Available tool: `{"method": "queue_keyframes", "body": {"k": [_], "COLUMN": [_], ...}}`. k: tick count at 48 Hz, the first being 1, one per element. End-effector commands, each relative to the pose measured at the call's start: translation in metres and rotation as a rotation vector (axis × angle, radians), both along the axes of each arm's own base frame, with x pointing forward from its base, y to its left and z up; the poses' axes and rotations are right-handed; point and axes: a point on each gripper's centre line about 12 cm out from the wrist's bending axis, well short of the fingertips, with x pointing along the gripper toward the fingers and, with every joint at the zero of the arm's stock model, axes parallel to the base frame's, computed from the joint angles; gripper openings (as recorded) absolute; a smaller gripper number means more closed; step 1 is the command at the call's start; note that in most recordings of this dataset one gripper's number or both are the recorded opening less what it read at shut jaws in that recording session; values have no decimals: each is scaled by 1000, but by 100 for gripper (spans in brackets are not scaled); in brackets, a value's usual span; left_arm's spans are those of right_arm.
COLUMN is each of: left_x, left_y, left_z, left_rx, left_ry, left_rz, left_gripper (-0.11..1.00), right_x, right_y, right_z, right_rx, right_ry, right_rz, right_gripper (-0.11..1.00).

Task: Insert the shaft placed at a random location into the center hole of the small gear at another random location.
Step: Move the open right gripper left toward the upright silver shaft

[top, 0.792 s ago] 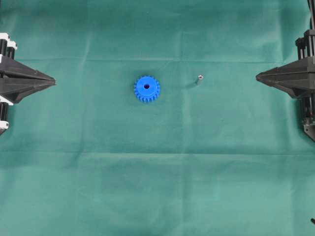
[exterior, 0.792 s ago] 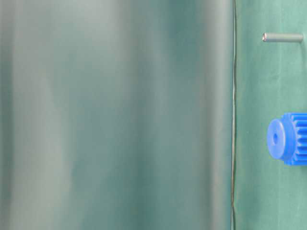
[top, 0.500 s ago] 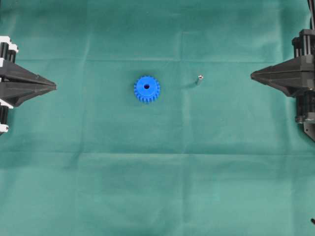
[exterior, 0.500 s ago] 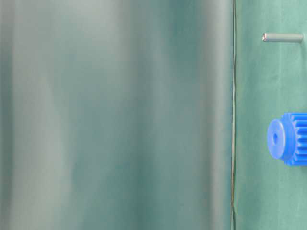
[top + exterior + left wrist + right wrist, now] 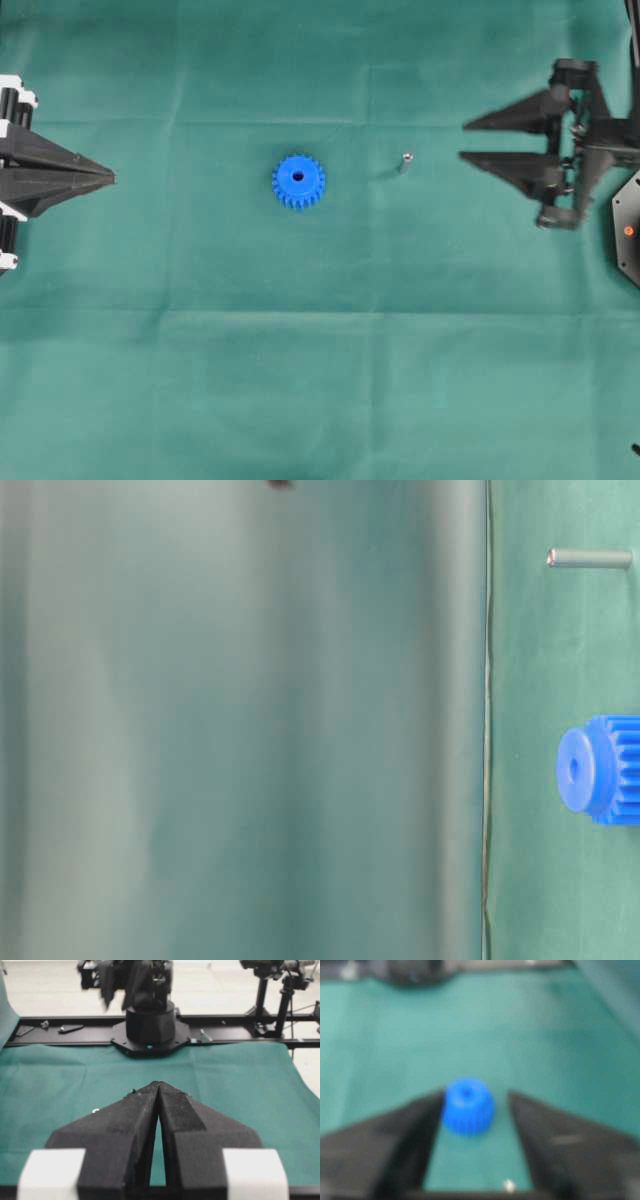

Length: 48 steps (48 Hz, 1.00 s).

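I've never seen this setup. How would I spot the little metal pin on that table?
Start from the green cloth and find the bright blue gear near its middle. Between that gear and the open right end effector stands the shaft, a tiny silver-grey pin. It is the only metallic thing there, far smaller than the gear.

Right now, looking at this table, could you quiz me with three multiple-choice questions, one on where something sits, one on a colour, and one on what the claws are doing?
1. Where is the pin relative to the gear in the overhead view?
A. To its right
B. To its left
C. Inside its hole

2. What colour is the gear?
A. Red
B. Blue
C. Yellow

3. How do the two claws stand?
A. Both shut
B. Both open
C. Left claw shut, right claw open

Answers:
1. A, the pin lies on the green cloth right of the gear, apart from it.
2. B, it is bright blue.
3. C, the left fingers meet at a point while the right fingers are spread.
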Motion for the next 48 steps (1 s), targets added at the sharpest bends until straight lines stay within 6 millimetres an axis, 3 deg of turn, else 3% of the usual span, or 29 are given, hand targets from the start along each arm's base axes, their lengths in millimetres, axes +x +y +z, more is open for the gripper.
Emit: {"method": "queue_keyframes", "body": {"k": [1, 5, 11, 24, 48], "left_x": [2, 2, 2, 1, 1], "left_y": [-1, -1, -1, -1, -1], "left_z": [11, 10, 10, 11, 11], "left_rx": [5, 9, 9, 9, 1], "left_ry": [-28, -25, -22, -23, -25], "left_rz": [-4, -3, -3, -3, -4], "left_gripper": [0, 0, 0, 0, 0], "right_x": [10, 20, 29, 45, 49], "right_y": [-7, -12, -18, -24, -31], "right_z": [-9, -25, -46, -81, -119], "right_rx": [-17, -11, 0, 21, 49], "right_ry": [11, 44, 92, 143, 215], "right_rz": [-16, -30, -46, -67, -104], "right_gripper": [74, 90, 81, 82, 81]}}
